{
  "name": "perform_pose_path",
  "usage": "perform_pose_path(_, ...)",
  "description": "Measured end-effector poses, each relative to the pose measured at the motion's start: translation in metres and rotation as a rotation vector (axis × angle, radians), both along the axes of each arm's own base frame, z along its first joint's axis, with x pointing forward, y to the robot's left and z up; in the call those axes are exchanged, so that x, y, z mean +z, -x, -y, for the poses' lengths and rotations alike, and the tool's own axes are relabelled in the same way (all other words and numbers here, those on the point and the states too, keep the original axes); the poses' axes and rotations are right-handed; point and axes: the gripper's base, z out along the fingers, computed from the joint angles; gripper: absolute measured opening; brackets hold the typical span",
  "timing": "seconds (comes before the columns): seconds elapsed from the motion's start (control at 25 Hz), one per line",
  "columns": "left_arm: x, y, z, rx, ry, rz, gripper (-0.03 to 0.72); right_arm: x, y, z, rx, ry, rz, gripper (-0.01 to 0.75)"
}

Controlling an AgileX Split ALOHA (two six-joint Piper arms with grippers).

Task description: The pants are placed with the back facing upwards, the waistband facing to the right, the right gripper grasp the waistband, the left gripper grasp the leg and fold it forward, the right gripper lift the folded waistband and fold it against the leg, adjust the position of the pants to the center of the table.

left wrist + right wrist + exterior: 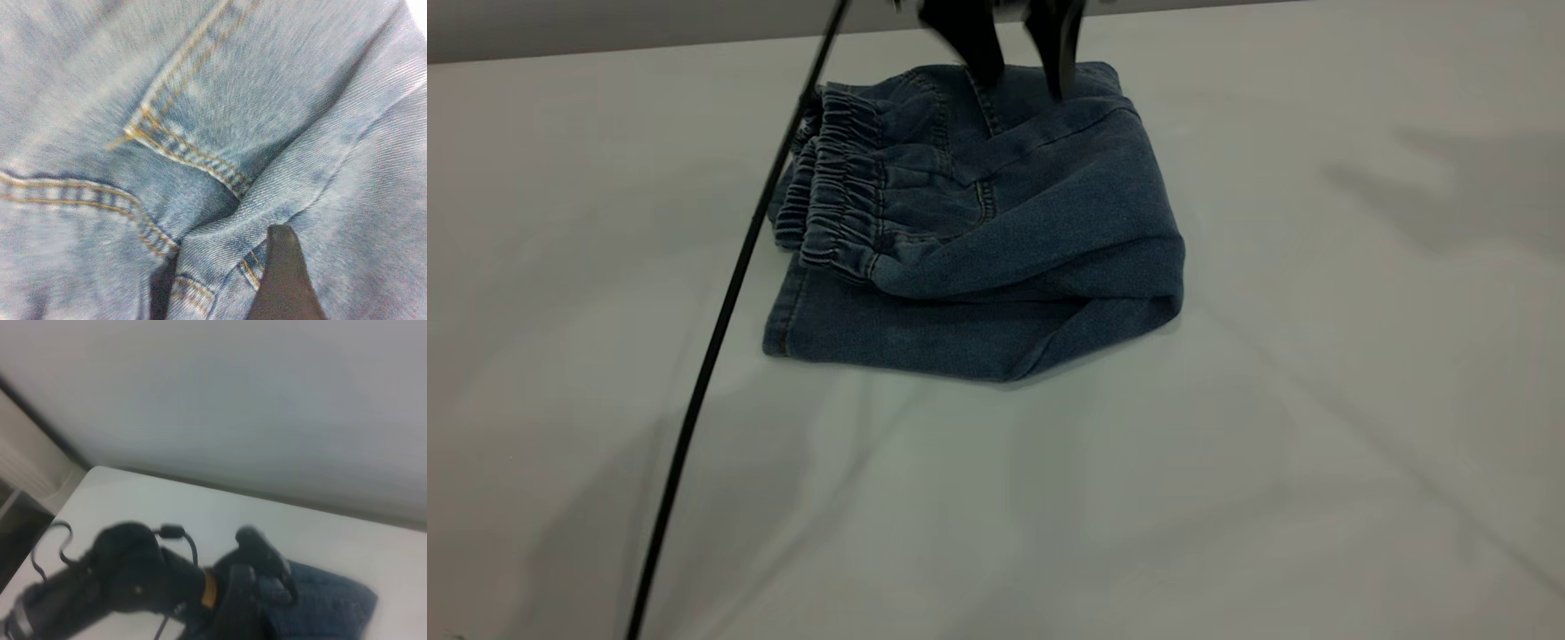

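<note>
One pair of pants lies folded into a thick bundle on the white table, toward the table's far edge. The gathered waistband sits on top of the bundle at its left end, with the fold at the bundle's right end. The printed leg cannot be made out; only plain denim shows.

Two dark fingers reach down over the far edge of the pants, cut off by the top of the exterior view, so the arm they belong to is hidden there. These are the left gripper, its tips spread apart and moving quickly above the cloth; they do not pinch it, and the jaws stand released. A thin black cable runs slantwise across the table past the waistband.

The left wrist view is filled with denim and orange stitched seams, with one dark fingertip over a fold; the second finger is out of sight there.

The right wrist view looks across from well away: it shows the left arm over the pants, but none of the right gripper, so its jaws cannot be seen at all.
</note>
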Motion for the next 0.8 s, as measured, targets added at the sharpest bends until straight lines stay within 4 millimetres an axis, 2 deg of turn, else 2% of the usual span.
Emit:
perform_pose_path(0.24,0.087,0.007,-0.013,-0.055,-0.003,0.196,0.454,0.026,0.031,-0.006,0.029,0.032,0.06,0.584)
perform_pose_path(0.44,0.161,0.026,-0.029,-0.044,0.023,0.344,0.454,0.057,0.082,-0.016,0.08,0.058,0.116,0.584)
perform_pose_path(0.6,0.218,0.053,-0.047,-0.033,0.045,0.44,0.454,0.082,0.128,-0.021,0.045,0.093,0.185,0.584)
perform_pose_path(0.76,0.262,0.09,-0.069,-0.028,0.078,0.494,0.454,0.097,0.181,-0.027,-0.003,0.123,0.253,0.584)
perform_pose_path(0.8,0.268,0.099,-0.075,-0.028,0.079,0.496,0.454,0.097,0.192,-0.028,-0.013,0.131,0.262,0.584)
